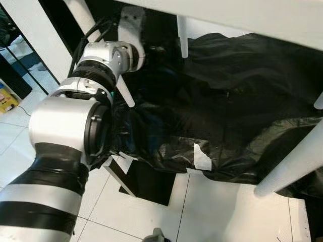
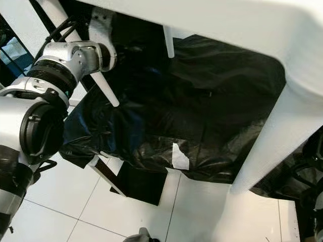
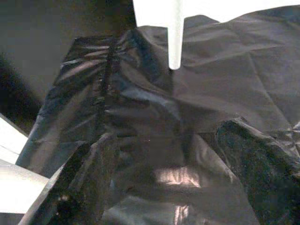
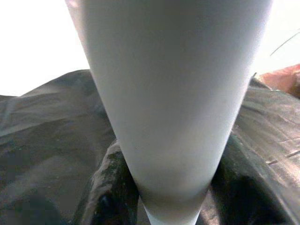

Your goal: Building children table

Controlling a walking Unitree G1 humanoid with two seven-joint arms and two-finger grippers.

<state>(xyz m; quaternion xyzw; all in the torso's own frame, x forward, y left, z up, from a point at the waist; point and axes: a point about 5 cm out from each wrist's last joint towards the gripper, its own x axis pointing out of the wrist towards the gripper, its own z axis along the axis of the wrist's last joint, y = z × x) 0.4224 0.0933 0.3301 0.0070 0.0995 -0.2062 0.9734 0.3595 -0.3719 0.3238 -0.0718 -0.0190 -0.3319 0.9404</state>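
Note:
A white children's table stands over a black plastic sheet (image 1: 227, 101); its top (image 1: 252, 17) runs across the upper edge of the eye views. A thick tapered leg (image 2: 270, 136) comes down at the right, a thin far leg (image 1: 182, 38) at the back, and another leg (image 1: 124, 93) beside my left wrist (image 1: 113, 55). My left arm reaches under the tabletop. In its wrist view the left gripper (image 3: 171, 180) is open above the sheet, facing the far leg (image 3: 175, 37). The right gripper (image 4: 174, 199) is shut on a white table leg (image 4: 168, 93), its fingers (image 4: 105, 192) pressed against it.
A black box (image 1: 146, 181) with a white edge stands under the sheet on the white tile floor (image 1: 222, 212). A white scrap (image 1: 202, 157) lies on the sheet's front fold. White frame bars (image 1: 35, 30) and dark furniture stand at the left.

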